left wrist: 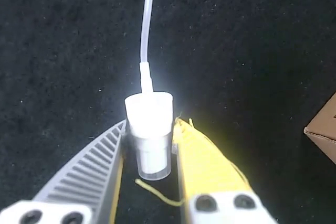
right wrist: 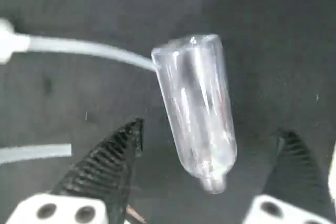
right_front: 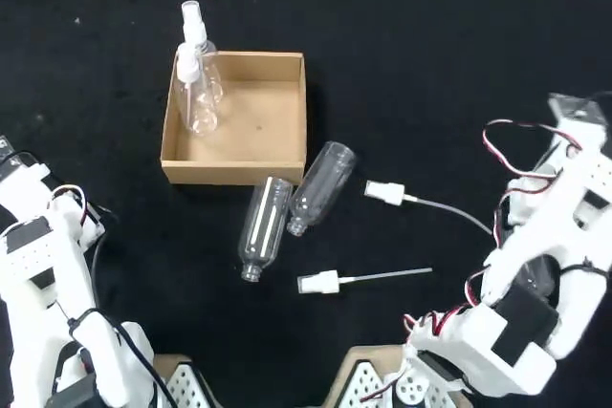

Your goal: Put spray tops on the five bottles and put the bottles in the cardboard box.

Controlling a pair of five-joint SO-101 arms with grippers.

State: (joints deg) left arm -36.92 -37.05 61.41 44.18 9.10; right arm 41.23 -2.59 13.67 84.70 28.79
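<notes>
the step in hand looks like capping the third of five bottles: the left end effector [left wrist: 150, 136] is pinching a spray top [left wrist: 149, 109] by its collar, both fingers pressed against it and its dip tube [left wrist: 146, 19] running straight out beyond the tips over the black tabletop [left wrist: 63, 51], with a corner of the cardboard box [left wrist: 323, 132] off to one side. the right end effector [right wrist: 211, 130] is spread wide around a clear, uncapped bottle [right wrist: 197, 108] that lies between its jaws without touching either, neck toward the wrist. past that bottle run the tubes of two loose spray tops [right_front: 384, 192] [right_front: 320, 282]. farther off, two bare bottles [right_front: 265, 226] [right_front: 320, 186] lie on their sides against the box, and two capped bottles [right_front: 199, 93] sit in its far corner. next, i judge, the right jaws must close on the bottle and lift its neck clear, so the left can thread the tube in and seat the top; the thin tube may bend or miss the mouth. the left arm [right_front: 48, 284] is folded low near its base, and the right arm [right_front: 545, 274] is hunched forward, wrist tipped down.
</notes>
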